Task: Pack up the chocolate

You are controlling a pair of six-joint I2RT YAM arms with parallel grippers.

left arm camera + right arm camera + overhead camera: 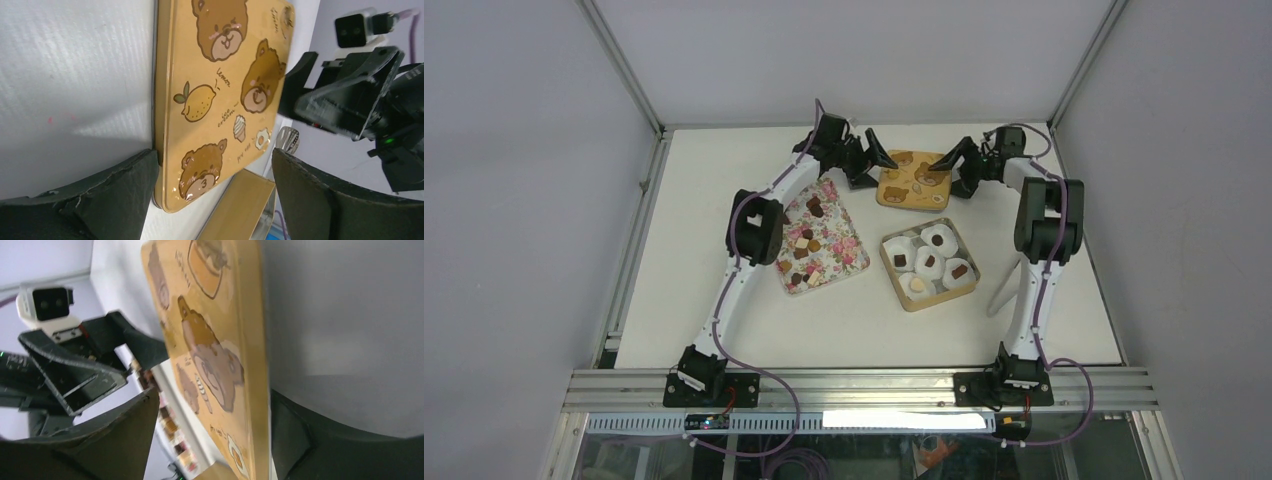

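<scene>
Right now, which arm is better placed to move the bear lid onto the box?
Right, probably. The left gripper and right gripper both sit open at the lid's edges, but the box lies nearer the right arm's base, while the left arm stretches past the tray.

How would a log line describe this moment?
left gripper: open, at lid | right gripper: open, at lid | chocolate: in box and on tray
</scene>
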